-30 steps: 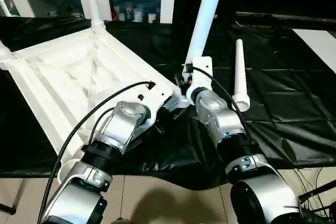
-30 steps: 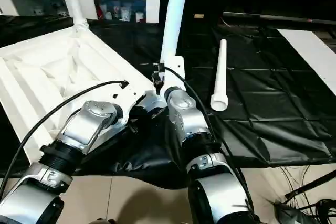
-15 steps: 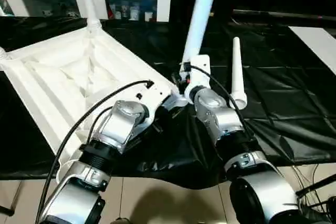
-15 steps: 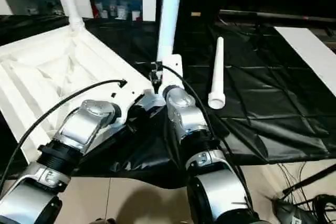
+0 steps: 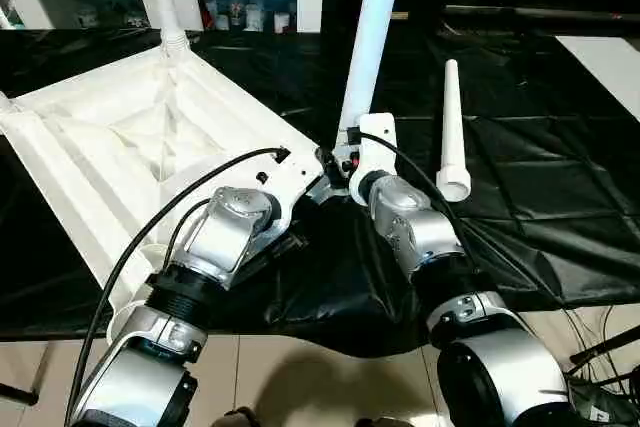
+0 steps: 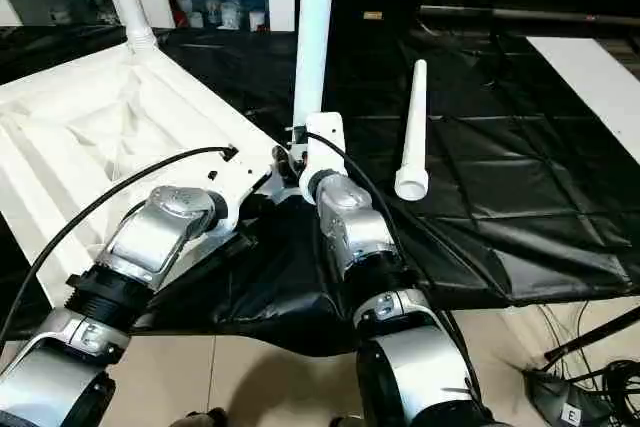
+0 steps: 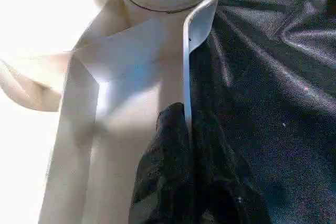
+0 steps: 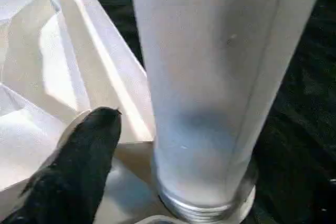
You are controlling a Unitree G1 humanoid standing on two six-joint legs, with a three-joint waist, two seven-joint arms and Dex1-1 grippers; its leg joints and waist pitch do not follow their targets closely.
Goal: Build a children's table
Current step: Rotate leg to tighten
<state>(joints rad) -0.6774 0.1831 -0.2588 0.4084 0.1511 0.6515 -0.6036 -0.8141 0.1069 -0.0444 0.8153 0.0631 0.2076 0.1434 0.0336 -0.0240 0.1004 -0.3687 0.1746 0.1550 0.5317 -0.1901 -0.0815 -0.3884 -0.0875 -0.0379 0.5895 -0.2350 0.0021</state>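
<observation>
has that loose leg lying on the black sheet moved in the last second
No. The loose leg keeps its place on the black sheet; its gap to the upright leg widened a little because the upright leg shifted left.

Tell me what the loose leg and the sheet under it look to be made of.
The loose leg looks like smooth white moulded plastic: even colour, soft sheen, hollow flared end. The sheet under it looks like thin black plastic film or coated fabric, glossy and creased; I can't tell which.
</observation>
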